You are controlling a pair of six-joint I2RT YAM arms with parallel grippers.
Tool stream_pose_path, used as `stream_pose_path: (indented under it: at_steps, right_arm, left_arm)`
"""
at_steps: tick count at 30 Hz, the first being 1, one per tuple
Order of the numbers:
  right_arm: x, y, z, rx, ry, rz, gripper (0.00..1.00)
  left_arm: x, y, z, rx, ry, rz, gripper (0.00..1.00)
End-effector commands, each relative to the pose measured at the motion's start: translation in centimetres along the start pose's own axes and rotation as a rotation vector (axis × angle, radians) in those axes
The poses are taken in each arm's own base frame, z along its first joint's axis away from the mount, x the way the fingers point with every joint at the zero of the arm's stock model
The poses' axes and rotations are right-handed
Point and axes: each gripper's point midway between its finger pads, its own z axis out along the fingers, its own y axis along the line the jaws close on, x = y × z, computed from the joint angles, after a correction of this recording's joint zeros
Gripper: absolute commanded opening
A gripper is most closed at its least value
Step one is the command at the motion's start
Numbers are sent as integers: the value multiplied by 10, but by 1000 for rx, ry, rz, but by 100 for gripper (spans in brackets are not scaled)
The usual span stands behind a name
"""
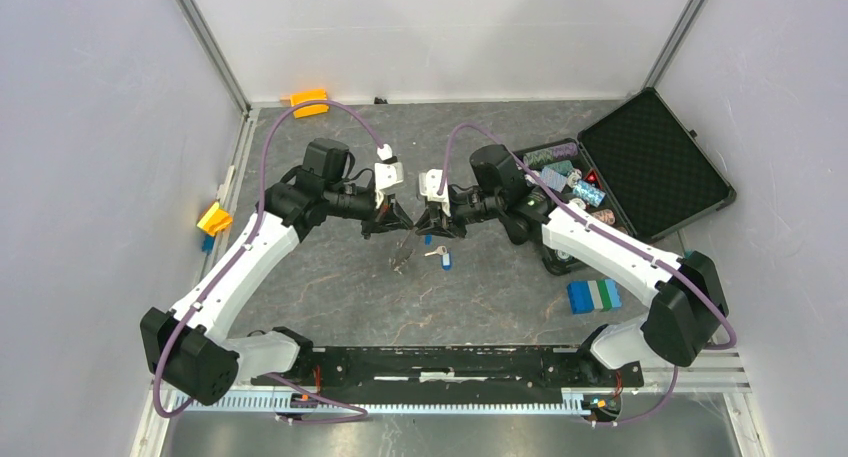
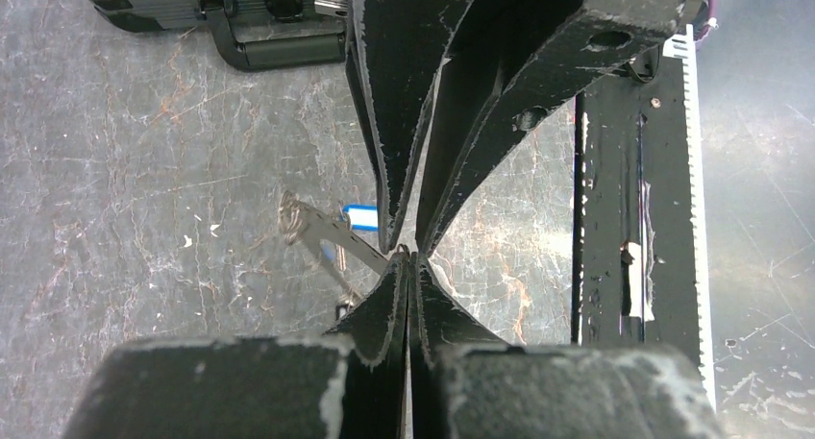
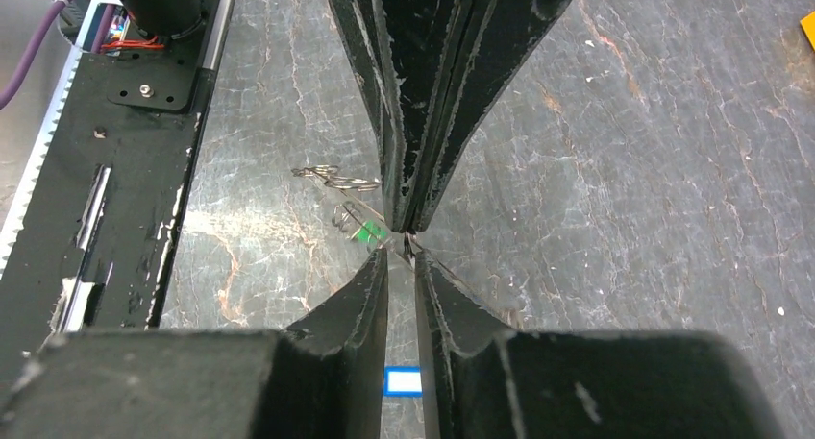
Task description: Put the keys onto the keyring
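Tabletop (image 1: pixel 480 312) of grey marbled stone fills most of what we see, and the open black case (image 1: pixel 652 163) at its far right is our landmark. Left of the case, over mid-table, the two grippers meet tip to tip.

The left gripper (image 2: pixel 407 258) has its fingers pressed flat together, pinching the keyring (image 2: pixel 317 230) by its edge. The right gripper (image 3: pixel 404 253) faces it from the case side. A narrow slit shows between its fingers, whose tips converge on the same metal edge, and we cannot tell whether they clamp it.

We see the ring almost edge-on, as a thin silver strip. Its long axis slants across the line of the fingers, one end reaching back toward the case, the other away from it.

The green-tagged key (image 3: pixel 368 232) sits just beside the ring. The blue-tagged key (image 1: pixel 441 255) lies flat under the right gripper, apart from the ring, its tag end nearer the case.
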Motion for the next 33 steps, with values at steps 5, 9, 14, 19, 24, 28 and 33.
stream_pose_path:
  at_steps: [5, 9, 14, 19, 24, 28, 33]
  right_arm:
    - [-31, -5, -1, 5, -58, -46, 21]
    - [-31, -4, 0, 8, -56, -47, 18]
    - [-24, -7, 1, 27, -36, -50, 11]
    - [-20, -8, 1, 41, -29, -50, 2]
    - [-15, -13, 0, 72, -12, -66, 0]
    - [-10, -11, -1, 71, 0, -96, 0]
    - [-6, -6, -3, 55, 2, -123, 0]
  left_arm:
    - [-15, 3, 0, -27, -52, 16, 2]
    - [-15, 3, 0, -28, -58, 13, 2]
    - [-15, 1, 0, -23, -60, 14, 2]
    - [-18, 0, -1, -23, -72, 18, 2]
    - [-19, -1, -2, -26, -76, 25, 2]
    - [-19, -1, -4, -29, -79, 36, 2]
    - [-19, 0, -6, -41, -73, 49, 12]
